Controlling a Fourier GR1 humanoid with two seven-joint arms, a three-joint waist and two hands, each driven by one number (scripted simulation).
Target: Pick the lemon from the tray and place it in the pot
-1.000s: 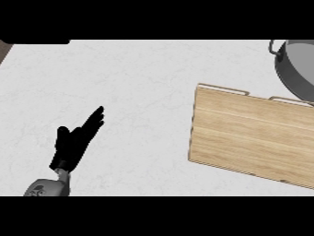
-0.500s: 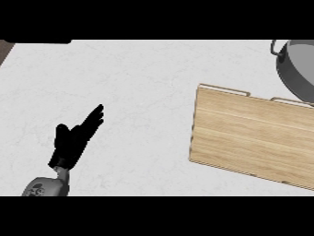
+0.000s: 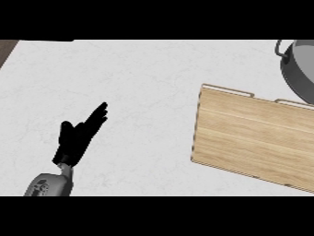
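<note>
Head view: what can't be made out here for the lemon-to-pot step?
- Lemon: nowhere in view; the wooden tray runs past the right edge.
- Pot: cut by the right edge, its inside only partly seen.
- Right hand: not in view; only the left hand shows.

A kitchen: marbled white counter [image 3: 152,83], wooden tray [image 3: 264,138], steel pot [image 3: 309,69].

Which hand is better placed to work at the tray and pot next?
Hard to call. Only the left hand shows, open over the counter, well apart from the wooden tray and the pot at the view's right. The right hand is out of view, though that side is nearer. No lemon is visible.
</note>
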